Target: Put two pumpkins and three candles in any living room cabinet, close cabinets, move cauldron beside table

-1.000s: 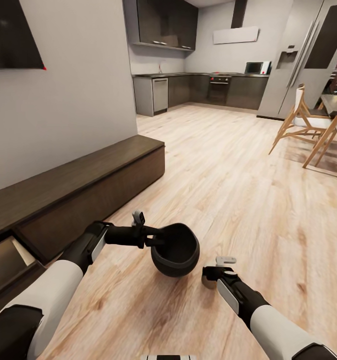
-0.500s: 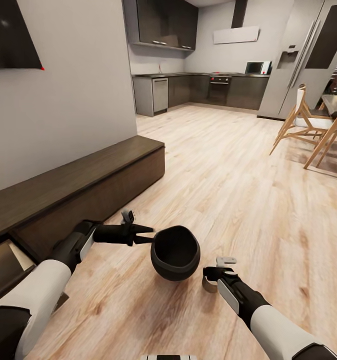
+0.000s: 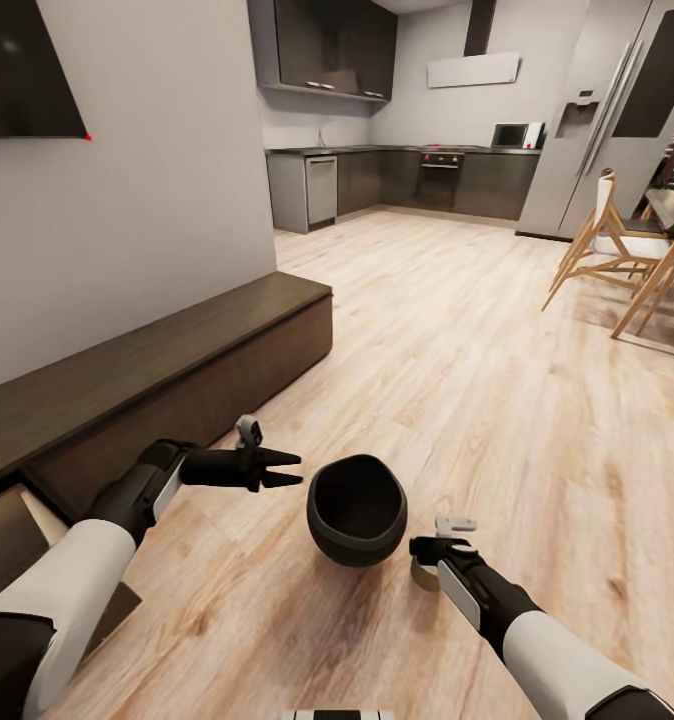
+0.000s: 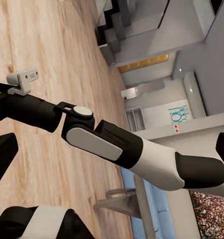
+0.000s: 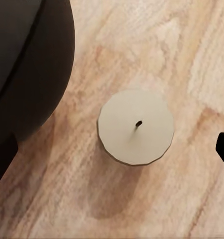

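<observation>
Two arms reach over the wood floor (image 3: 457, 340) beside the cabinet (image 3: 177, 370), whose near compartment stands ajar. The cauldron (image 3: 357, 510) sits upright on the boards between them. The left gripper (image 3: 282, 470) hangs just beside the pot's rim, apart from it, fingers splayed and holding nothing, likely because the pot is parked here for now. The right gripper (image 3: 424, 562) hovers directly over a squat beige candle (image 5: 135, 127) standing just beside the cauldron, fingertips spread wide either side, apparently lined up to pinch it for the cabinet.
</observation>
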